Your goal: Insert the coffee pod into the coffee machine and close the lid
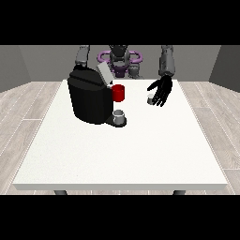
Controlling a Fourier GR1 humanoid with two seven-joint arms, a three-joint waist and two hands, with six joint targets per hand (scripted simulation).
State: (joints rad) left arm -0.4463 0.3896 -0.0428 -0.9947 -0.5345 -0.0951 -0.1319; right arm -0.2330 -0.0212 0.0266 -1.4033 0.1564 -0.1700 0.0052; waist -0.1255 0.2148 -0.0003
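A black coffee machine (89, 98) stands on the white table (122, 150) at the view's left, its grey lid (104, 73) tilted up and open. A small grey cup (119, 116) sits on its front base. A small grey coffee pod (150, 100) rests on the table to the right. The hand at the view's right (161, 91) hangs just beside and above the pod with fingers spread and pointing down, not closed on it. The arm at the view's left runs down behind the machine, and its hand is hidden.
A red pod holder is fixed to the machine's right side. The table's near edge (122, 186) lies far from the objects, with wooden floor around it.
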